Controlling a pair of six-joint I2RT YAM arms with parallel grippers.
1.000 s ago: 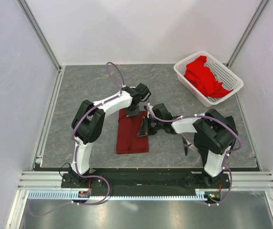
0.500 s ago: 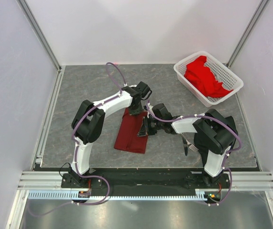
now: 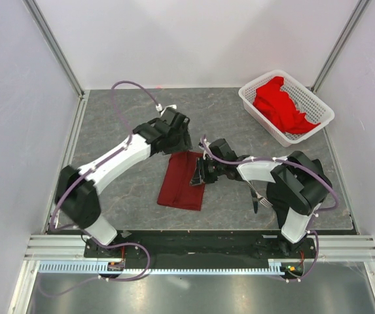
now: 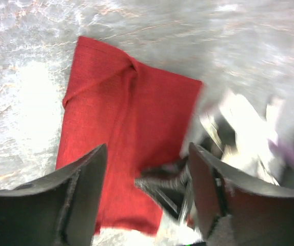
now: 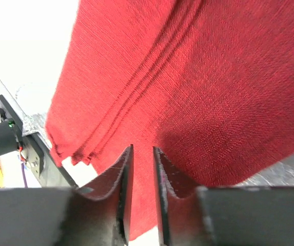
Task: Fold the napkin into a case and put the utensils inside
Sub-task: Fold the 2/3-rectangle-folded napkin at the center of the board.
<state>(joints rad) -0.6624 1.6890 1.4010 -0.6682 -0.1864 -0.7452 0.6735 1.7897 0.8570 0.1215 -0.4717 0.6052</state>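
The dark red napkin (image 3: 182,180) lies flat as a folded, narrow rectangle in the middle of the table. Its stitched hem and stacked layer edges (image 5: 136,87) show in the right wrist view. My left gripper (image 3: 177,142) hovers open just beyond the napkin's far end, holding nothing; the napkin (image 4: 121,113) fills the space below its spread fingers (image 4: 82,200). My right gripper (image 3: 197,175) sits low over the napkin's right edge, its jaws (image 5: 142,149) only a narrow slit apart, with cloth showing through the gap. A fork (image 3: 264,203) lies under the right arm.
A white lattice basket (image 3: 248,97) with bright red cloths (image 3: 280,104) stands at the back right. The right arm's forearm stretches across the table just right of the napkin. Aluminium frame rails run along both sides.
My left gripper has opened wide, let go of the napkin's far end and risen above it. The napkin now lies slightly tilted. My right gripper's jaws have parted a little.
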